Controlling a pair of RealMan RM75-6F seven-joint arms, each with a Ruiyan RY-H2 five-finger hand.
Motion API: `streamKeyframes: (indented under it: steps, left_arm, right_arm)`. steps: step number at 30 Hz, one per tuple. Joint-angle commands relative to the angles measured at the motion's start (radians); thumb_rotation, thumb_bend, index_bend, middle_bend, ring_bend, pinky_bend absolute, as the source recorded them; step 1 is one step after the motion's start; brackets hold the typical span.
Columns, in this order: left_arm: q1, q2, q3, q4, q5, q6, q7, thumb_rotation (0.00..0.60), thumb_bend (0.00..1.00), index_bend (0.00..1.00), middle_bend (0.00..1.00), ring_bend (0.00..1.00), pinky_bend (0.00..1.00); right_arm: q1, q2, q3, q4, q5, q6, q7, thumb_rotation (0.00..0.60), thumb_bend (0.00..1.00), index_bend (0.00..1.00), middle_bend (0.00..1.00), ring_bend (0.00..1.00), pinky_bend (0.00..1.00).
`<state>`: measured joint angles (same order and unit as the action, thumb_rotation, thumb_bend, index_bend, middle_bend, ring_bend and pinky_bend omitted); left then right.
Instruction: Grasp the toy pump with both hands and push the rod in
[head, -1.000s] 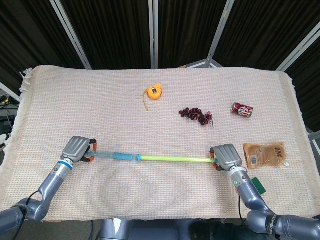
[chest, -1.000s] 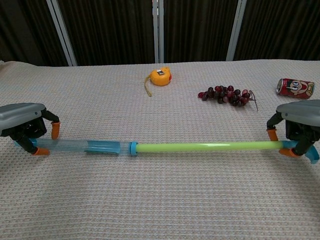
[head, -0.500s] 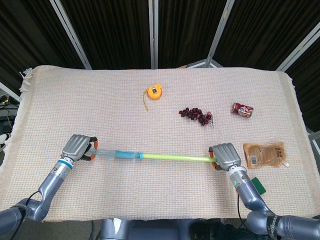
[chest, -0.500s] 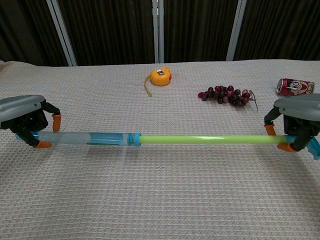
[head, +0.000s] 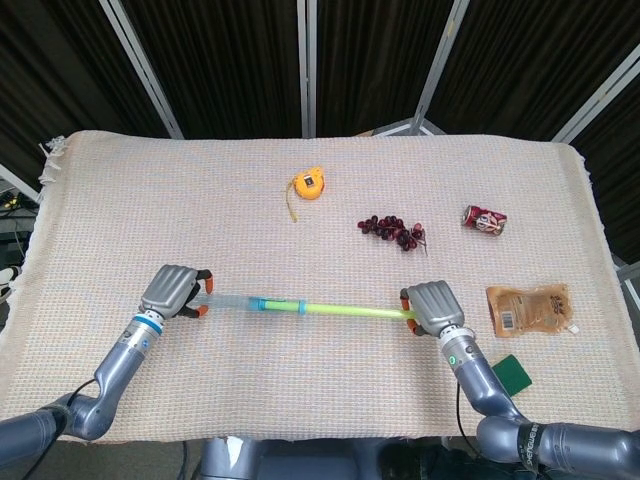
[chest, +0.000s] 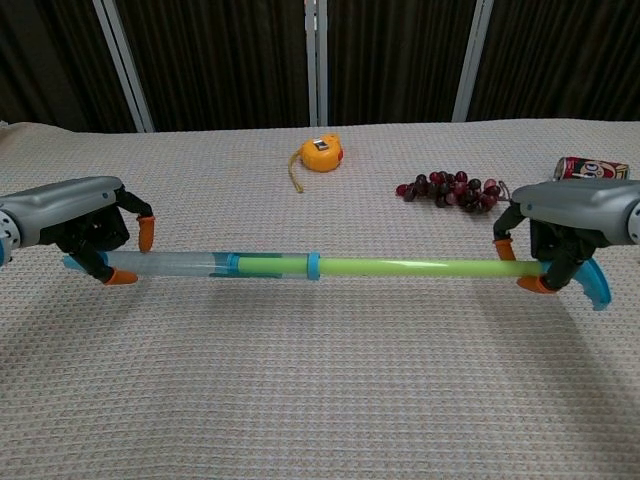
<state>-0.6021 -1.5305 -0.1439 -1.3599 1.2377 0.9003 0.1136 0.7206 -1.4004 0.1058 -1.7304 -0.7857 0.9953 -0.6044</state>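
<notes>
2 hands hold the pump (chest: 262, 265) along 1 line, its long axis running left to right across the near part of the tabletop (head: 320, 210), apparently lifted just clear of the cloth. The left hand (head: 172, 291) grasps the far end of the clear barrel (chest: 180, 264); the right hand (chest: 557, 232) is clenched on the rod (chest: 420, 267) by its blue handle (chest: 596, 284). Each hand sits at its own end, so the push has to travel straight along that axis. The pump is slim: a see-through tube, a blue collar (chest: 312, 266), then a yellow-green rod, much of it still showing.
</notes>
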Motion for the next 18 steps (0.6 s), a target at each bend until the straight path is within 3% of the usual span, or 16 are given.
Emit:
streamKeyframes:
  steps: [1,18]
  left_arm:
    - [-0.015,-0.012,-0.007,-0.011,-0.020,-0.006,0.026,0.600,0.44,0.77,0.91,0.86,1.00]
    - [-0.074,-0.082,-0.032,-0.032,-0.073,-0.001,0.094,0.600,0.44,0.78,0.91,0.86,1.00]
  right_arm:
    - [0.011,-0.009,0.005,-0.001,0.013,0.002,-0.009,0.600,0.51,0.68,1.00,1.00,1.00]
    - [0.091,-0.083,0.030,-0.010,0.083,0.028,-0.070,0.600,0.51,0.68,1.00,1.00,1.00]
